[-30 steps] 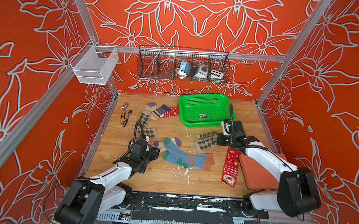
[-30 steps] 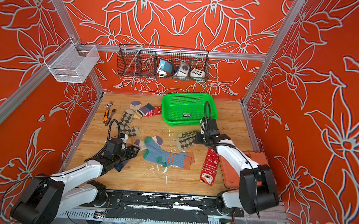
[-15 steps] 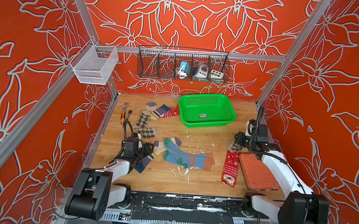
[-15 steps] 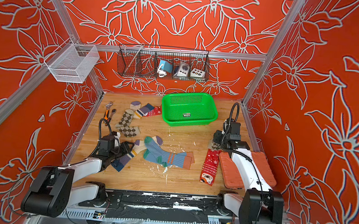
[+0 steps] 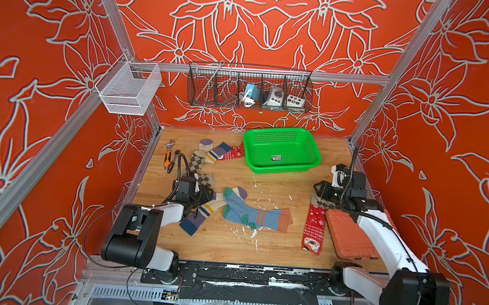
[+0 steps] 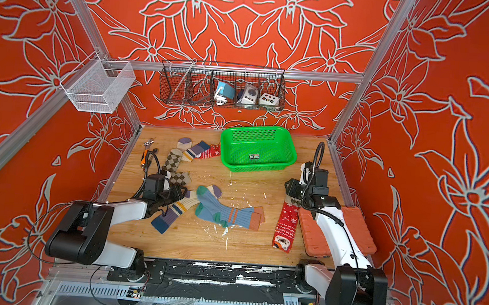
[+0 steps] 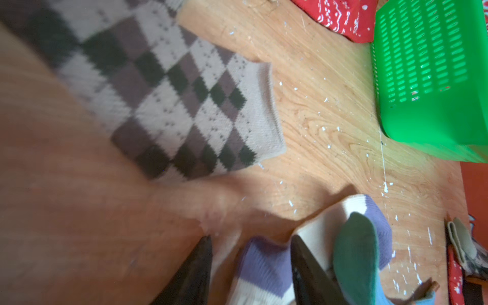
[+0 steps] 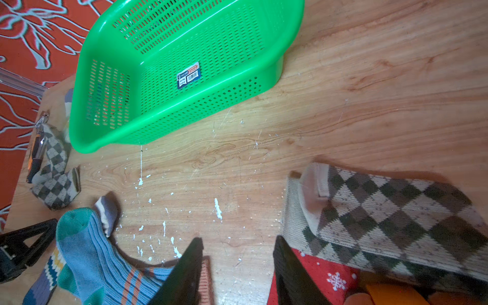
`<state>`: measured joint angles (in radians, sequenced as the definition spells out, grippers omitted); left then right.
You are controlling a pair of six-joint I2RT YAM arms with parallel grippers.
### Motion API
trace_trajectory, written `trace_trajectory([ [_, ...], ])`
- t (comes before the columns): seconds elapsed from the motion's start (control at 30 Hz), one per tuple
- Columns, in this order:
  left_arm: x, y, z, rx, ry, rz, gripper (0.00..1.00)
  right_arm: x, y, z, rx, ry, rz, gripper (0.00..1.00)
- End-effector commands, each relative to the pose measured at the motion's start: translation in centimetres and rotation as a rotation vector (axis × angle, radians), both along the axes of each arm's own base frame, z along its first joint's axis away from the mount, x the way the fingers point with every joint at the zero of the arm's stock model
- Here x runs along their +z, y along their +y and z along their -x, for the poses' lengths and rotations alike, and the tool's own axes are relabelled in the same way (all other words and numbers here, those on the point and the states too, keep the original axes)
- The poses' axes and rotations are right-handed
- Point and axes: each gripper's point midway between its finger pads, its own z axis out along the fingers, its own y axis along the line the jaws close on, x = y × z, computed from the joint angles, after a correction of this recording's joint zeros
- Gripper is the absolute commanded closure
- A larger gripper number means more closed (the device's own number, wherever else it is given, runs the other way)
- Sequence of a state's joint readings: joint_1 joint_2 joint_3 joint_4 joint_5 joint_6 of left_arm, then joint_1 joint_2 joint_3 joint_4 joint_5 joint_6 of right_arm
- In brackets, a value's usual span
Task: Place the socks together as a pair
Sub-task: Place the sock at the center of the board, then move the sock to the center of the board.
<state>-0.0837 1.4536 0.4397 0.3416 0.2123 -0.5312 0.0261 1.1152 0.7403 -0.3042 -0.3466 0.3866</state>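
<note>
Socks lie scattered over the table point(image 5: 279, 188). At its left side the left gripper point(image 7: 250, 237) sits low with its jaws spread, straddling a purple patch of a cream sock point(image 5: 203, 212). The wrist view shows cloth lying between the fingers point(image 7: 198, 272), but I cannot tell whether they press on it. That sock runs from its purple toe near the middle to a dark cuff toward the front. Just behind the gripper lies an argyle sock point(image 5: 199, 167), bent partway along. Toward the middle the two blue socks point(image 5: 250, 214) overlap each other, one green toe lying on the cream sock's purple toe. At the right side the right gripper point(image 8: 239, 239) hangs well above the table with its jaws apart and only bare wood between them. The second argyle sock point(image 8: 390, 211) lies folded just beside one finger. Its edge touches the top end of a red sock point(image 5: 314, 227), which stretches toward the front edge alongside an orange mat point(image 5: 349, 237). At the back, left of the green basket point(image 5: 281, 150), a second cream sock point(image 5: 215, 151) and a second red sock point(image 5: 236, 152) lie touching each other, close to the far end of the first argyle sock. Tools point(image 5: 168, 158) lie near the left wall.
</note>
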Motion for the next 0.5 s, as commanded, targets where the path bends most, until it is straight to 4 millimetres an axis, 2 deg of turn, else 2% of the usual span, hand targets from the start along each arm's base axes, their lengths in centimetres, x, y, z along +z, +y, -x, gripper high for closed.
trace_trajectory([
  [0.0,-2.3,0.5,1.0,0.005,0.092,-0.084,0.47,0.4,0.6,-0.1,0.016,-0.023,-0.042,0.55],
  [0.1,-2.6,0.3,0.1,-0.002,0.107,-0.129,0.46,0.3,0.8,-0.2,0.026,-0.025,-0.057,0.55],
  [0.17,-2.9,-0.1,-0.4,-0.015,0.124,-0.141,0.51,0.1,1.0,-0.2,0.033,-0.023,-0.067,0.55],
  [0.43,-3.4,-0.6,-0.1,-0.039,0.158,-0.179,0.99,1.0,1.4,-0.4,0.048,-0.042,-0.084,0.56],
  [0.47,-3.3,-0.5,0.2,-0.035,0.159,-0.182,1.00,1.1,1.5,-0.4,0.049,-0.044,-0.086,0.56],
])
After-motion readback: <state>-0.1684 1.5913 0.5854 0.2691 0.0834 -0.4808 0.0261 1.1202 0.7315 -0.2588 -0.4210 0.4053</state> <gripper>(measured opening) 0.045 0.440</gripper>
